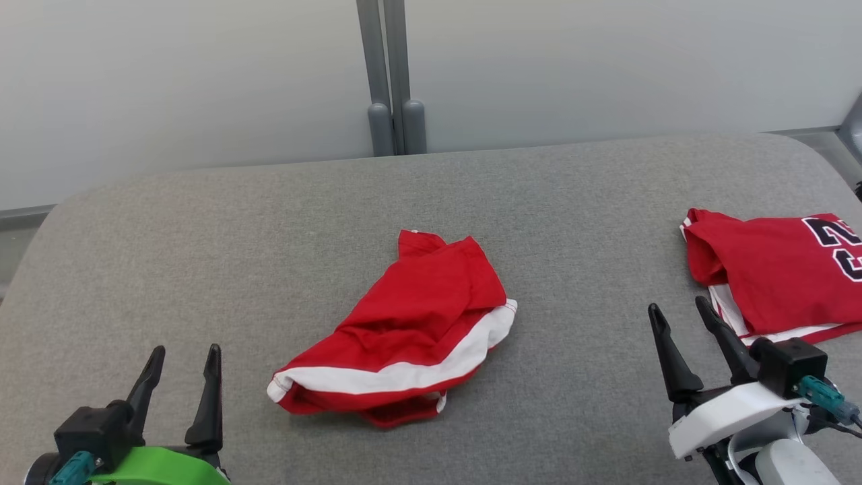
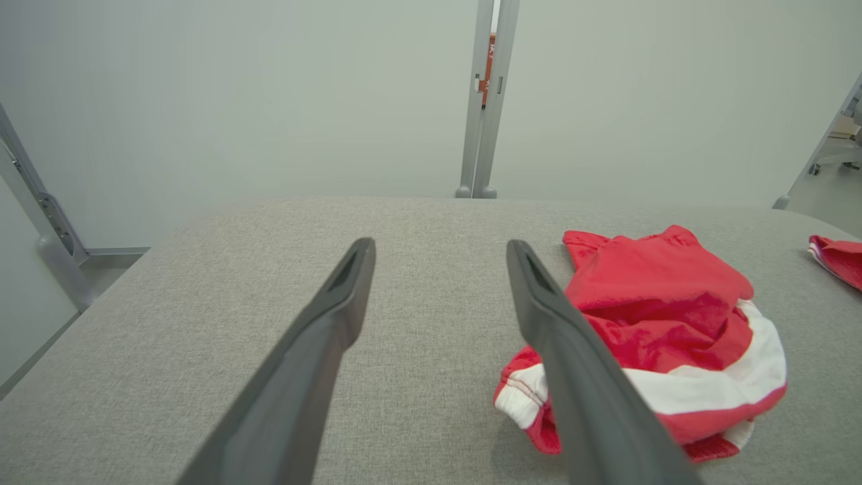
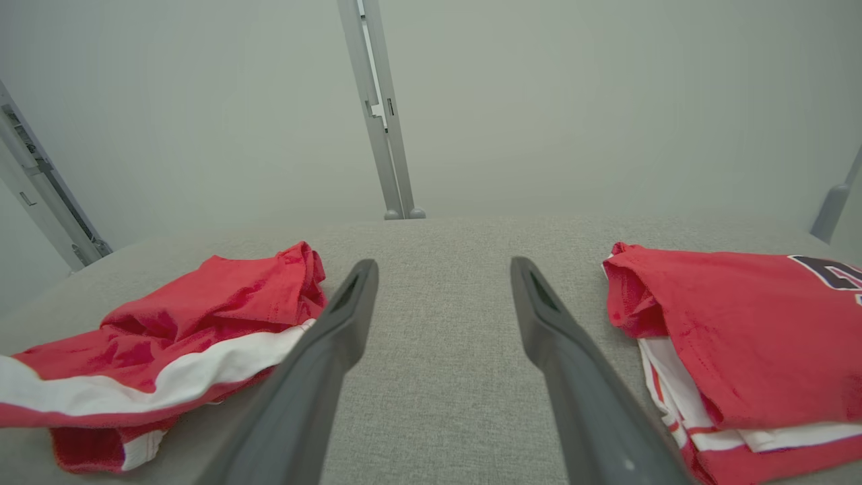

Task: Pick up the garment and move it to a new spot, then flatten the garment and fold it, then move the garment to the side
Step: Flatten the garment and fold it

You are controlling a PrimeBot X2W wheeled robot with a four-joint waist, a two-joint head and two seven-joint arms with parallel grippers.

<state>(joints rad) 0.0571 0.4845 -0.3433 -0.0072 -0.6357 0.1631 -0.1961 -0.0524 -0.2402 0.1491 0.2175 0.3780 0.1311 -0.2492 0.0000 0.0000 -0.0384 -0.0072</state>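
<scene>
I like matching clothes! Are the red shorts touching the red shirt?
Apart. The head view shows bare grey cushion between the red shorts and the red shirt.

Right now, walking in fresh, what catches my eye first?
A crumpled red garment with a white stripe lies in the middle of the grey table. A folded red jersey with a dark number sits at its right edge. The left hand and right hand stand open at the near corners.

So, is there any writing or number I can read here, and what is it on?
"2" (probably; cut off at the picture's edge): dark numeral on the folded red jersey.
Second numeral beside it: too cropped to read.
Crumpled red garment: no text.
</scene>
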